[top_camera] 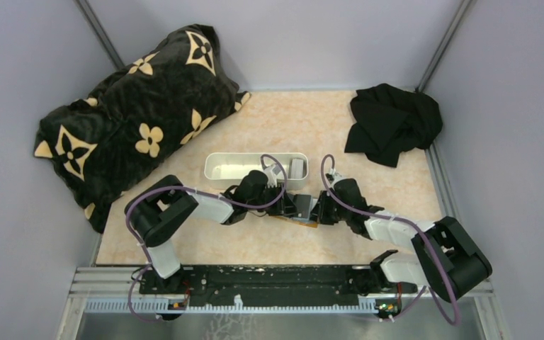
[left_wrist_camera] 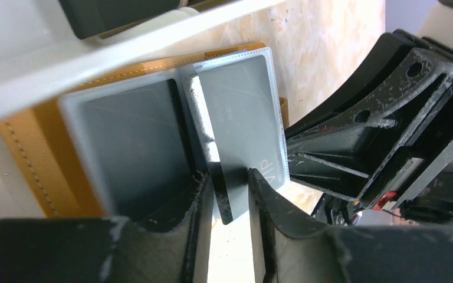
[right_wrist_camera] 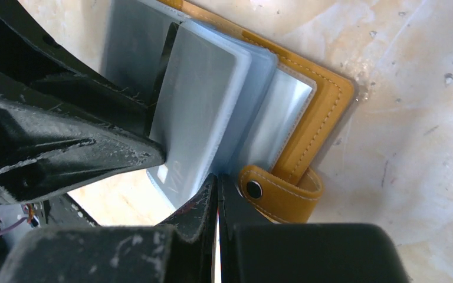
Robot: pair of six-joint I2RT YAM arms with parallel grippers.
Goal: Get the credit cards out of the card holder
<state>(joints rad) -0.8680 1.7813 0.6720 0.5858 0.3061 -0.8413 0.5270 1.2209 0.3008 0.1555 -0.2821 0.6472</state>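
Observation:
The orange-tan card holder (top_camera: 300, 212) lies open on the table between both grippers, its grey-blue plastic sleeves (right_wrist_camera: 194, 118) fanned up. In the left wrist view a dark credit card (left_wrist_camera: 229, 197) sticks out of a sleeve marked VIP. Its corner hangs between the fingers of my left gripper (left_wrist_camera: 231, 177), whose jaws stand narrowly apart with light showing between them. My right gripper (right_wrist_camera: 218, 177) is shut, pinching the lower edge of a sleeve next to the snap strap (right_wrist_camera: 271, 191). A grey card (top_camera: 297, 168) lies in the white tray (top_camera: 216, 166).
The long white tray stands just behind the card holder. A black blanket with tan flowers (top_camera: 134, 113) fills the back left. At the back right lies a crumpled black cloth (top_camera: 393, 120). Grey walls enclose the table.

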